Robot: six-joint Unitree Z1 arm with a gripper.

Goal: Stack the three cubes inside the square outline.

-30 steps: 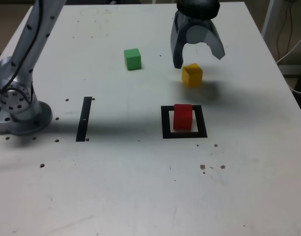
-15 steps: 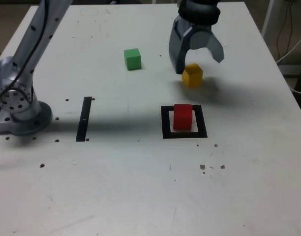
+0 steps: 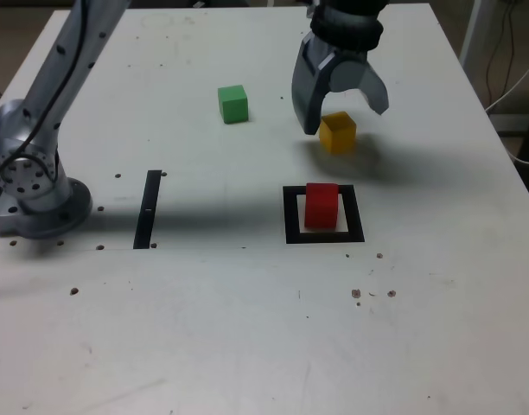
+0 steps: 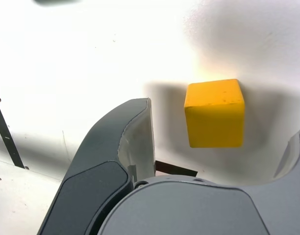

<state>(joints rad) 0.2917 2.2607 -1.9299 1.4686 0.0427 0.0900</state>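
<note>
A white table (image 3: 204, 328) spread out beneath the gripper (image 3: 346, 121) and well beyond it on both sides, marked with small dark spots (image 3: 74, 291), several of them lower than the gripper in the exterior view. The narrow straight black strip (image 3: 148, 210) lay flat on it, well apart from the gripper, toward the exterior view's left and lower down. A thin white cable (image 3: 513, 87) ran past the table's edge, off to the gripper's side at the exterior view's right.
</note>
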